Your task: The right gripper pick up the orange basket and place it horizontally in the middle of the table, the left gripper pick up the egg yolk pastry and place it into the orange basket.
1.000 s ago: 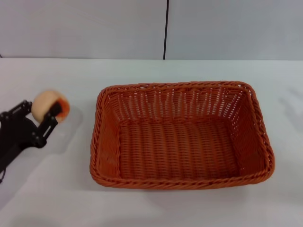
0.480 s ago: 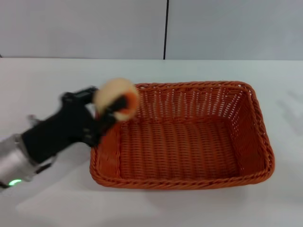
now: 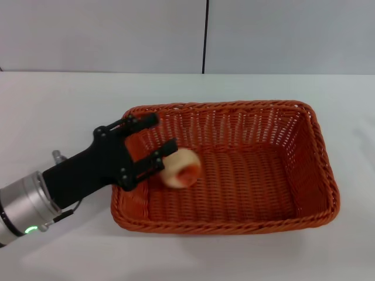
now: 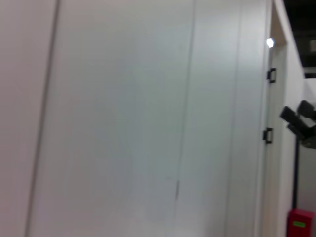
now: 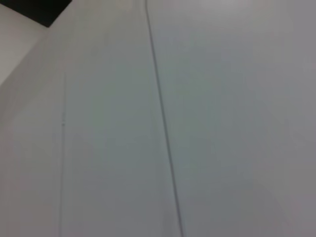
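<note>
Reaching over basket: the left hand (image 3: pixel 153 139) stretches from the robot's left across the left rim of the orange basket (image 3: pixel 316 140), its black open-frame fingers (image 3: pixel 136 123) spread wide with nothing between them.
Left hand state: open; the nearer finger's tip lies close against the egg yolk pastry (image 3: pixel 181 168), though whether it touches cannot be told from the head view.
Left arm: a black link runs back from the hand to a silver cuff with a small green light, low on the robot's left side of the head view.
Egg yolk pastry: a pale cream ball inside the basket, in its left half, with the orange-red patch turned toward the camera; whether it sits on the woven floor or is just above it cannot be told.
Orange basket: lying lengthwise across the middle of the table (image 3: pixel 58 105), long sides running left to right, upright on its base, braided rim whole all round.
Table: white and plain, bearing the basket.
Right hand: its dark fingers show at the right edge of the left wrist view; only a pale wall panel with a thin seam fills the right wrist view.
Left wrist view: pale wall panels, a door edge with dark hinges, and a small red box low at one side; neither basket nor pastry appears there.
</note>
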Available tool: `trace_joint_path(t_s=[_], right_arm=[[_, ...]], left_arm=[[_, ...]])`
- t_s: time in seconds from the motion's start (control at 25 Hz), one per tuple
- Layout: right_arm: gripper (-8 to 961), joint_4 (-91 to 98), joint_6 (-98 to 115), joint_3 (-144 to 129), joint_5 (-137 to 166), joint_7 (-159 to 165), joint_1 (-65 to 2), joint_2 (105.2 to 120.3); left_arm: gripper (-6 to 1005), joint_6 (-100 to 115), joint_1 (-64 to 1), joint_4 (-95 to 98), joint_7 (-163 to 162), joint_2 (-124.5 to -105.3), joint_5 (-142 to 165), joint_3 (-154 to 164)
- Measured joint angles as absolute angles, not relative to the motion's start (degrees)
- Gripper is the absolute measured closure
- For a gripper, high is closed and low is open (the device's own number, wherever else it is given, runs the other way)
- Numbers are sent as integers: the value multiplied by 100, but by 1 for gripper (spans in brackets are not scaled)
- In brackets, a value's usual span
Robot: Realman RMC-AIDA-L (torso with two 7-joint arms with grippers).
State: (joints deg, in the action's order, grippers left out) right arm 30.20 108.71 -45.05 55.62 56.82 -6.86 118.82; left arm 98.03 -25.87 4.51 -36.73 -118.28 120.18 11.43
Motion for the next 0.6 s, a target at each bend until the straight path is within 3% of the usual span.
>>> trace_joint_path(t_s=[0.24,0.32,0.6], right_arm=[[474,2723,10632,-3925,5562,5622,-679,11878],[473,2562,10369,-3647,5563,5608,-675,11870],[469,1571,9783,-2787,5522,4047,-803,11880]], left_arm=[[303,9800,-2388,637,-3684,-11816,12011,933],[189,9836,-1781,922,-3616,-11808,11978,-645],[189,9805,-1184,900,-3196,-11807,11935,-2318]])
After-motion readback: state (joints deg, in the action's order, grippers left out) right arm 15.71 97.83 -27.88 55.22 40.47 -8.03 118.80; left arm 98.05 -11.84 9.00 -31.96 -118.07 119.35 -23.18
